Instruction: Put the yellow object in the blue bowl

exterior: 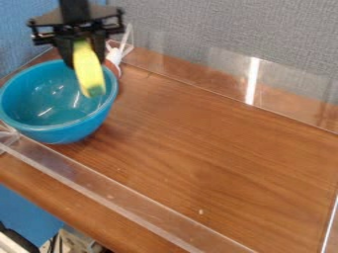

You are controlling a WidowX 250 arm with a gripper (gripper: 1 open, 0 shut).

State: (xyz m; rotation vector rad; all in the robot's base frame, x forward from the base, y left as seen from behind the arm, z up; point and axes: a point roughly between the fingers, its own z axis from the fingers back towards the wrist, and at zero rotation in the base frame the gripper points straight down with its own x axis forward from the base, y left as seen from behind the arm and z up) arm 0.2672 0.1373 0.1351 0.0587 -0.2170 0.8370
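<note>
Gripper (83,38)'s pinching the toy banana (89,68) by its top end, so it's risking swinging into the blue bowl (57,135)'s rim if it's lowering off-center.

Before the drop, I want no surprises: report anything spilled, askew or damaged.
Nothing stands out. The blue bowl sits upright at the left, and the gripper holds the yellow object over it. I see no spill.

Bowl (50,117): glossy, smooth. Bench (199,163): varnished wood look, sheen. Wall (251,35): matt, cloth-like, rough-textured.
</note>
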